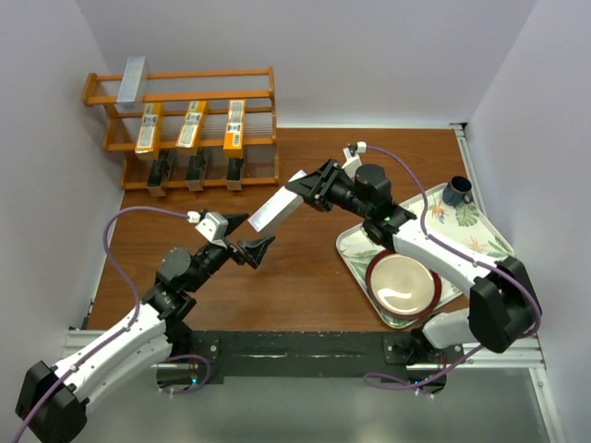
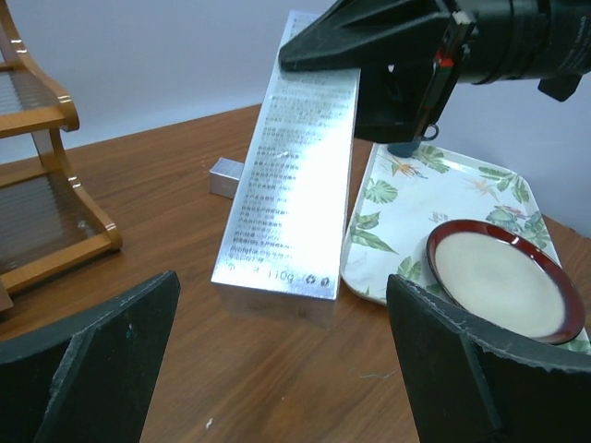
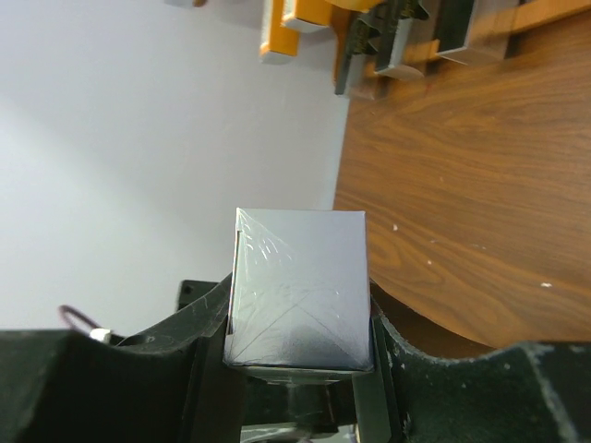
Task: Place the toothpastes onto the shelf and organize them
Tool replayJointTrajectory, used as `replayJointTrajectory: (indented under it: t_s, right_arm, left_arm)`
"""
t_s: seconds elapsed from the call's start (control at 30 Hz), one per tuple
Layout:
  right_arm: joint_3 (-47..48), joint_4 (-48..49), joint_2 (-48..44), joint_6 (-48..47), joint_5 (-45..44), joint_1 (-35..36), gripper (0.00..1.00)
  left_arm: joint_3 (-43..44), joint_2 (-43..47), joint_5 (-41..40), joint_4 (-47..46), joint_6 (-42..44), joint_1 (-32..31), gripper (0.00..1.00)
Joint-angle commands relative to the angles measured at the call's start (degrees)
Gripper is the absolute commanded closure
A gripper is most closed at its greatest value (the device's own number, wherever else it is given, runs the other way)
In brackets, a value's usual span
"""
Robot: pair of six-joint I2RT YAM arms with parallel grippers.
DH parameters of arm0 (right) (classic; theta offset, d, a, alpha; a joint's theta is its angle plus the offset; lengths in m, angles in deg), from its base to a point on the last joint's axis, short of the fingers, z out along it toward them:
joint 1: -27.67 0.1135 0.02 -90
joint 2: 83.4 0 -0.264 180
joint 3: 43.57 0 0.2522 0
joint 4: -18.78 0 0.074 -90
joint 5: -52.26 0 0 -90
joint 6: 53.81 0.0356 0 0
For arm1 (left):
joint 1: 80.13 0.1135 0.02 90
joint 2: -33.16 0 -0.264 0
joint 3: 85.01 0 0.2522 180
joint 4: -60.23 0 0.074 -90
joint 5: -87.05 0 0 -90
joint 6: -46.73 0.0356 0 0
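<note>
Aloft, right gripper point(image 1: 309, 186) clamping silver carton point(image 1: 272, 211), left gripper point(image 1: 247, 236) spread wide nearby

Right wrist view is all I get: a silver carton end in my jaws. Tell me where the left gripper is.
Observer: The left gripper is open, facing the free end of the held carton, not touching it.
Operator: Report the shelf's top tier.
Observer: On the shelf, only one silver carton rests there, at the left end.
Operator: Name any silver carton on the table.
Observer: The left wrist view shows a silver box end on the table behind yours; its length is hidden.
</note>
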Motion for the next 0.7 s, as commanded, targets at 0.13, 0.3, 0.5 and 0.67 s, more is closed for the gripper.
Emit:
replayJointTrajectory:
  t_s: [0.13, 0.3, 0.5, 0.67]
  right_arm:
    - [-1.02, 7.37, -3.48, 3.83, 1.48, -0.22, 0.75]
    - [-1.29, 7.90, -3.39, 4.18, 1.83, -0.31, 0.75]
    - [-1.55, 8.43, -3.13, 4.53, 2.18, -0.22, 0.75]
    - [-1.55, 8.78, -2.78, 4.88, 2.53, -0.22, 0.75]
  left_arm:
    - [-0.90, -3.43, 1.71, -13.32, 0.43, -0.42, 0.09]
    - [-0.98, -4.40, 1.62, -17.45, -0.01, -0.51, 0.16]
    - [-0.63, -6.24, 1.54, -19.56, -0.01, -0.86, 0.25]
    - [-0.37, -8.00, 1.45, -19.92, 0.43, -1.04, 0.30]
